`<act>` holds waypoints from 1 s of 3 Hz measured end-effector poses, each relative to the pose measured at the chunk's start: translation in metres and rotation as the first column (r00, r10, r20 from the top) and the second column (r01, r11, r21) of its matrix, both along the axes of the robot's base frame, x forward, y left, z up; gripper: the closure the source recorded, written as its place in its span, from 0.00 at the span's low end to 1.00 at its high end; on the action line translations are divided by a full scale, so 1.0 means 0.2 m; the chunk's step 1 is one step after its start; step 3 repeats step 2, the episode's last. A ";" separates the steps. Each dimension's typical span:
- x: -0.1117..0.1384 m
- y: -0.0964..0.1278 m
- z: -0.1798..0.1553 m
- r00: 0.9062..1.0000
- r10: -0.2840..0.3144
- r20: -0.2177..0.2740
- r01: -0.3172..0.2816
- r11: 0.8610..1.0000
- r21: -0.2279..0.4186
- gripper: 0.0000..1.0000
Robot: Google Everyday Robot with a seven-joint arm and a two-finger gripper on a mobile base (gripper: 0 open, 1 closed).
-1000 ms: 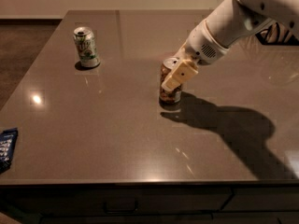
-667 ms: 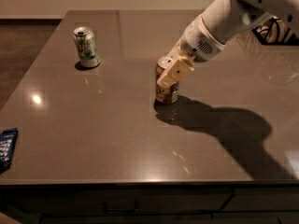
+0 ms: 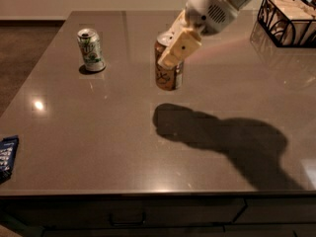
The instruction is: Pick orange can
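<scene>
- The end effector (image 3: 170, 58) was seen above the middle of the desk (image 3: 98, 147), reaching in from the upper right on a white arm (image 3: 217, 4).
- It was closed around the orange can (image 3: 168, 75); one tan finger (image 3: 180, 47) was laid across the can's front, from near the silver top down to its middle.
- The orange can was held upright and appeared to be raised off the desk, since its shadow (image 3: 222, 142) was cast apart from it, nearer the front edge.
- A green-and-white can (image 3: 91, 50) was left standing upright on the desk, well to the left of the orange can.
- A black wire basket (image 3: 289, 19) was seen at the far right corner of the desk.
- A blue packet (image 3: 7, 154) was seen at the left edge, near the front.
</scene>
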State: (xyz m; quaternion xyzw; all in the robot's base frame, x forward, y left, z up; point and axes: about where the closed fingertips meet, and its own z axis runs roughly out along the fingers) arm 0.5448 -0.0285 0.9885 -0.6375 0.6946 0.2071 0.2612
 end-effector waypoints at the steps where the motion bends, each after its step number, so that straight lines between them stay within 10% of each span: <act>1: -0.04 0.06 0.22 0.997 0.059 0.049 -0.061 0.998 0.034 1.00; 3: -0.03 0.08 0.26 0.996 0.060 0.067 -0.063 0.997 0.045 1.00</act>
